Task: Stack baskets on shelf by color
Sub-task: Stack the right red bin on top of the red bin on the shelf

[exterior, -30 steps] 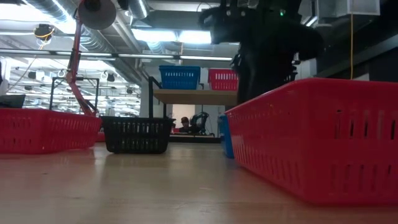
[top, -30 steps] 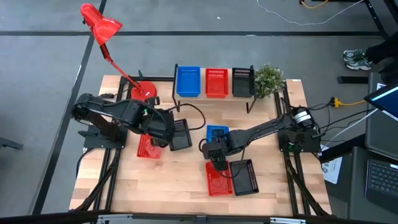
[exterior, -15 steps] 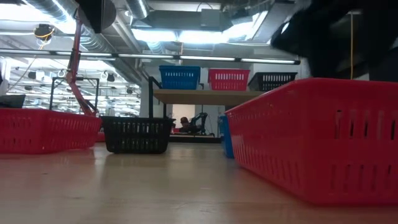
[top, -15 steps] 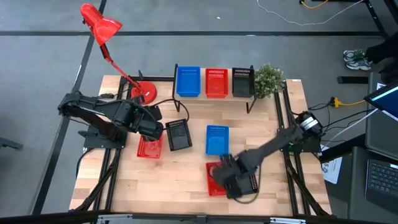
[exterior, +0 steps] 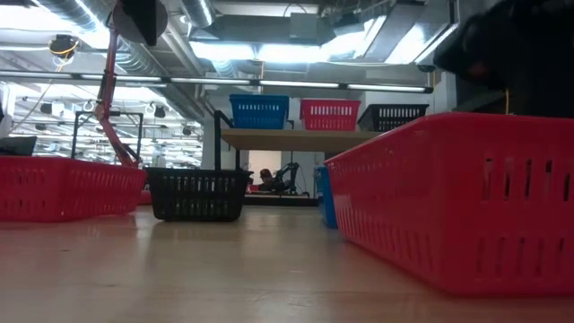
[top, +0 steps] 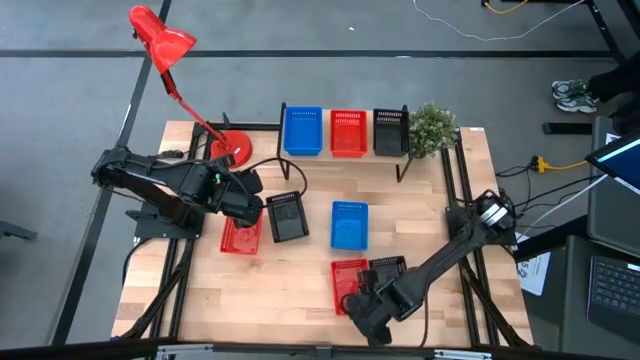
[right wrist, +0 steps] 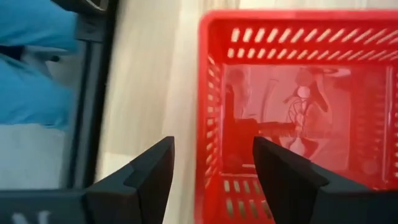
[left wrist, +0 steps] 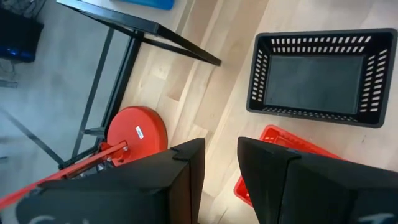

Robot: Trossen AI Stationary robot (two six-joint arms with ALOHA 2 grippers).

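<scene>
At lower centre of the high view, the right gripper (top: 362,303), fingers spread, is hovering over a red basket (top: 348,279), apparently lining up a grasp; next comes closing on its rim. Left gripper (top: 252,208), fingers parted, is waiting mid-left. Shelf (top: 345,154) at upper centre.

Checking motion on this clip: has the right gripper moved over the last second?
Yes. In the high view the right gripper has swung away from the blue basket toward the table's front edge, now at the near end of the red basket, fingers open.
</scene>
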